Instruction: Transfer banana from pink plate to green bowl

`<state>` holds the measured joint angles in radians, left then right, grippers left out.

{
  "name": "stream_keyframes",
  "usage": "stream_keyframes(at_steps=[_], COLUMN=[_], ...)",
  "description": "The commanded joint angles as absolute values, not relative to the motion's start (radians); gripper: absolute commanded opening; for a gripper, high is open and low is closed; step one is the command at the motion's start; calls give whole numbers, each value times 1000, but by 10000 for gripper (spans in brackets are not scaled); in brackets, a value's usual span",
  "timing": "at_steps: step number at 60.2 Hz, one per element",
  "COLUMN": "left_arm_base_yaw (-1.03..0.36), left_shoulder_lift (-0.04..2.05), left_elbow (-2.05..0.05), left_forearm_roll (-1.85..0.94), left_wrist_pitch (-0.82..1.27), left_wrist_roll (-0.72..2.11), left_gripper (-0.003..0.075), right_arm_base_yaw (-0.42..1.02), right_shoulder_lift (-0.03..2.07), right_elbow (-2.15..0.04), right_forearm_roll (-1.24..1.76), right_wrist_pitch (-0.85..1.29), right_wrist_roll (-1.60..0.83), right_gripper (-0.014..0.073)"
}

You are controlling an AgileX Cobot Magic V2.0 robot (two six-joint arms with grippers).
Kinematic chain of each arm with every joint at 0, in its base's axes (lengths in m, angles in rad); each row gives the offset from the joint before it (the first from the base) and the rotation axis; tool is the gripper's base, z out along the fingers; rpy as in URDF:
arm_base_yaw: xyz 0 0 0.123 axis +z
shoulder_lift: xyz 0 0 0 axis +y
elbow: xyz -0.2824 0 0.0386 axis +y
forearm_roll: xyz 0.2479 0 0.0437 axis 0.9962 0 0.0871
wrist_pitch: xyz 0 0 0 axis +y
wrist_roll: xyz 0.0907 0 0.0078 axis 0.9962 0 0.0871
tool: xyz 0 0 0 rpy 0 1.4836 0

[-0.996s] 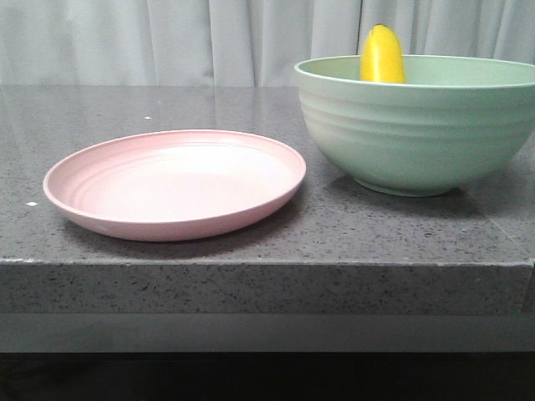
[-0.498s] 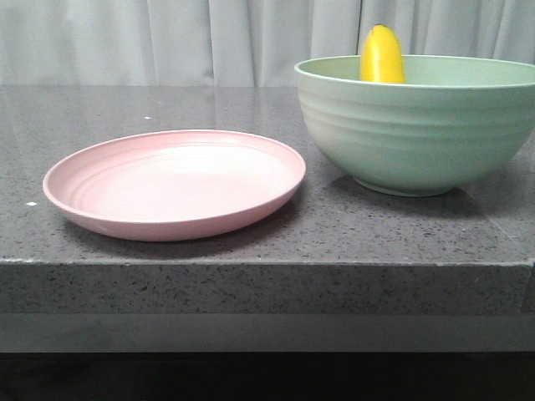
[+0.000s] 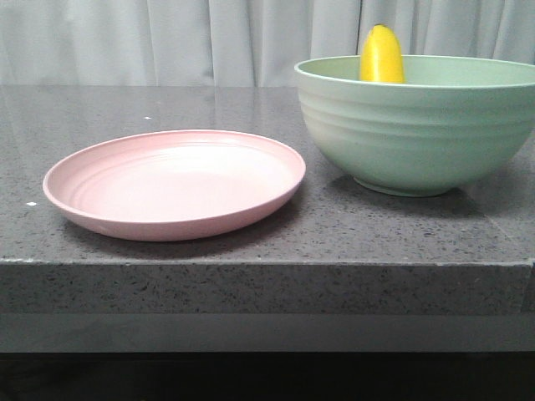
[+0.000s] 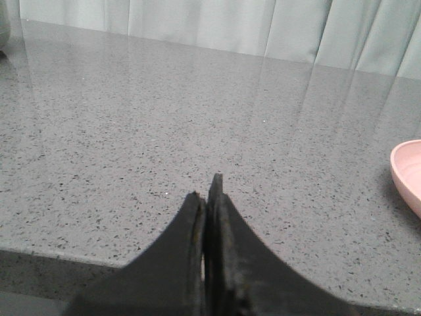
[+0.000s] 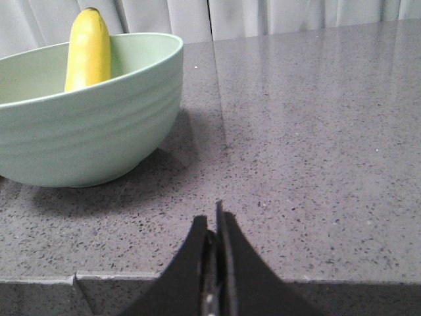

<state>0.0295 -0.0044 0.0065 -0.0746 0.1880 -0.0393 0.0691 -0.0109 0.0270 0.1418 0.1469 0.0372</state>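
Observation:
The yellow banana (image 3: pixel 382 54) stands upright inside the pale green bowl (image 3: pixel 418 125) at the right of the table, leaning on the far wall, its tip above the rim. It also shows in the right wrist view (image 5: pixel 87 49), in the bowl (image 5: pixel 85 131). The pink plate (image 3: pixel 174 182) lies empty at the left; its rim shows in the left wrist view (image 4: pixel 408 174). My left gripper (image 4: pixel 206 194) is shut and empty over the table's front edge, left of the plate. My right gripper (image 5: pixel 213 220) is shut and empty by the front edge, right of the bowl. Neither gripper shows in the front view.
The table is grey speckled stone (image 3: pixel 251 109) with a thick front edge (image 3: pixel 267 288). A pale curtain (image 3: pixel 167 42) hangs behind it.

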Motion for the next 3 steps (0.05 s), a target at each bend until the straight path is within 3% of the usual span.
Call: stream_keyframes(at_steps=[1,3], left_arm_base_yaw=[31,31], left_shoulder_lift=[-24,-24], left_elbow=[10,10], left_forearm_roll=[-81,-81], left_wrist_pitch=[103,103], left_wrist_roll=[-45,-45], left_gripper=[-20,-20], right_arm_base_yaw=[64,64], right_shoulder_lift=[-34,-34], right_elbow=[27,27], right_forearm_roll=[135,135], right_wrist_pitch=[76,76], right_wrist_roll=[38,38], right_gripper=[-62,-62])
